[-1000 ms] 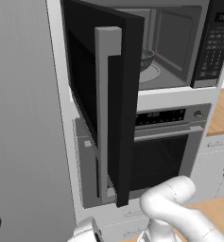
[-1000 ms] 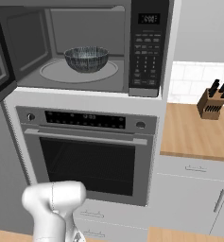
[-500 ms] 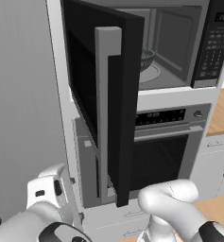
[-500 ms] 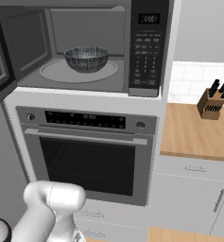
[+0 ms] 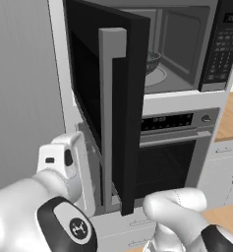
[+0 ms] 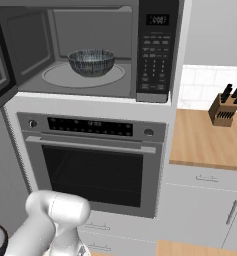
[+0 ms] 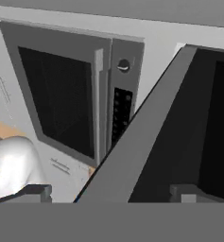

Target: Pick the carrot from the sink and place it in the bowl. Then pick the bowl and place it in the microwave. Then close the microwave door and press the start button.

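Bowl (image 6: 92, 62) sits on turntable inside microwave (image 6: 157, 50), well back from opening. Microwave door (image 5: 108, 108) stands swung open toward us at left. Wall oven (image 6: 92, 167) below. Our gripper (image 7: 108, 193) low, near door's outer face; fingertips apart, holding nothing.

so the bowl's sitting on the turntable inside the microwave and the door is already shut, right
Not quite. The bowl does sit on the turntable inside the microwave, but the microwave door is open, swung wide out to the left. The left base view shows it edge-on with its bar handle facing the camera.
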Robot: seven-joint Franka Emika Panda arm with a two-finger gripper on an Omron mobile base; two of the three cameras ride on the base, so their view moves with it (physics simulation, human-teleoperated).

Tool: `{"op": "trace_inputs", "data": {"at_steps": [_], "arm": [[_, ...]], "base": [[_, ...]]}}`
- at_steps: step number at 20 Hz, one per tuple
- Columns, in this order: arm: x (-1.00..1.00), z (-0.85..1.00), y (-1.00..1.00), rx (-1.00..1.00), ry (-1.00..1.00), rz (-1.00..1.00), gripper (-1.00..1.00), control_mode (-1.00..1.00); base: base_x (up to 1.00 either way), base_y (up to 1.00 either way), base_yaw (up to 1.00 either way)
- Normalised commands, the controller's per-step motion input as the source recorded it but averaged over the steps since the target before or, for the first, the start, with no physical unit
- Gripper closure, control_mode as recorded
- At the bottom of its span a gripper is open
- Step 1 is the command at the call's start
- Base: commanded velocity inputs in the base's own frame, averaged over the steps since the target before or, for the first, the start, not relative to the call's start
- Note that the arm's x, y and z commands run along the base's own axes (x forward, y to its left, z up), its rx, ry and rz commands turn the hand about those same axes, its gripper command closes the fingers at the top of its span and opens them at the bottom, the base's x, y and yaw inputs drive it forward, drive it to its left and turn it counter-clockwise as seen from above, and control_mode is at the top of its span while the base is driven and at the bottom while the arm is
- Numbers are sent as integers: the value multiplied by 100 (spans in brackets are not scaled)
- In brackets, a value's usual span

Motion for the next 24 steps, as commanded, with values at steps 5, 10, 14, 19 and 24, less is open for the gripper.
{"op": "trace_inputs", "data": {"at_steps": [5,10,14,19,24], "arm": [[5,11,-100,0,-20,0,-100,-100],[27,26,-100,0,-11,0,-100,-100],[49,32,-100,0,-2,0,-100,-100],[66,11,-94,0,0,0,-100,-100],[81,5,-82,0,0,0,-100,-100]], "base": [[0,0,0],[0,0,0],[0,0,0],[0,0,0],[0,0,0]]}}
